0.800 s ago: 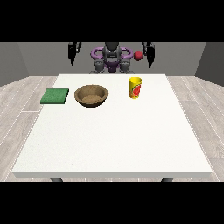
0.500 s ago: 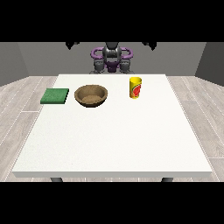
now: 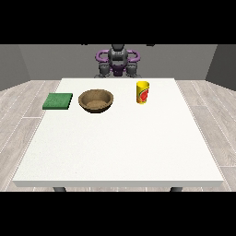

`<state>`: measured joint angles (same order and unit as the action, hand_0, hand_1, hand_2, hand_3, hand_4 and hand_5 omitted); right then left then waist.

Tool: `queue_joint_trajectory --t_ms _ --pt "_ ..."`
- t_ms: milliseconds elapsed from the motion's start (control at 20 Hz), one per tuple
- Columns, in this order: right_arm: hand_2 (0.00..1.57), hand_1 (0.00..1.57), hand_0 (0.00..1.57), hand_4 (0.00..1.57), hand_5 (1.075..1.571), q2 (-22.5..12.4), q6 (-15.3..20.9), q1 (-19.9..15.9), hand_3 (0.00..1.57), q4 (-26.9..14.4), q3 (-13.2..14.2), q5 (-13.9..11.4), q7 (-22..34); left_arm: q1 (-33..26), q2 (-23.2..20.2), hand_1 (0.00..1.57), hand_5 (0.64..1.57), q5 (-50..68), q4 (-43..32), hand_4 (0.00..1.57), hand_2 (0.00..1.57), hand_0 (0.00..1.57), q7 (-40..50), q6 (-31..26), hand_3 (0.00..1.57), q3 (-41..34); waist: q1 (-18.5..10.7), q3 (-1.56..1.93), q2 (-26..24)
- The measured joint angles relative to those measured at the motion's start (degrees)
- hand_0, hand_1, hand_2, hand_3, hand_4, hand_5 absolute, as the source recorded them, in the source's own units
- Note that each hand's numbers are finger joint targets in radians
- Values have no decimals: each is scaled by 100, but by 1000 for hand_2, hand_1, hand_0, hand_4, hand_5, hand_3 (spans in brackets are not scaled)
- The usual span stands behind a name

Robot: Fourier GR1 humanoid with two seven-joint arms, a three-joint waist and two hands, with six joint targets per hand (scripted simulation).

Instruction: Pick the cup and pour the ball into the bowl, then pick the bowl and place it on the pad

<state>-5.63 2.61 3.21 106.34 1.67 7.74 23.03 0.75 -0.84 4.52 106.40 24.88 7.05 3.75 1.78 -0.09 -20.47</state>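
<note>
A yellow cup (image 3: pixel 143 92) with a red mark stands upright on the white table (image 3: pixel 120 152), right of centre at the far side. To its left sits a brown wooden bowl (image 3: pixel 96 100), which looks empty. A flat green pad (image 3: pixel 58 101) lies further left, near the table's left edge. No ball shows; the cup's inside is hidden from this angle. The robot's torso (image 3: pixel 118 62) stands behind the far edge, purple loops at its hips. Neither hand shows in the front view.
Grey wood floor surrounds the table, with a grey wall behind the robot. The near half of the table holds no objects.
Both hands, seen beside the robot's waist earlier, have gone up out of the picture. A small red thing near the hand at the view's right is gone too. Cup, bowl and pad are unmoved.
</note>
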Motion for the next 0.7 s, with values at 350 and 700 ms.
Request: queue_joint_trajectory --t_ms 350,700 --pt "0 0 0 730 1550 42 116 -535 0 388 84 -29 -198 617 27 0 1544 -251 -34 583 0 0 -611 160 0 -59 112 6 1269" --pt "0 0 0 691 1547 133 -91 -834 0 23 180 -33 -1369 964 -128 0 1496 -370 -825 555 0 0 -2195 -28 0 -409 193 7 2634"
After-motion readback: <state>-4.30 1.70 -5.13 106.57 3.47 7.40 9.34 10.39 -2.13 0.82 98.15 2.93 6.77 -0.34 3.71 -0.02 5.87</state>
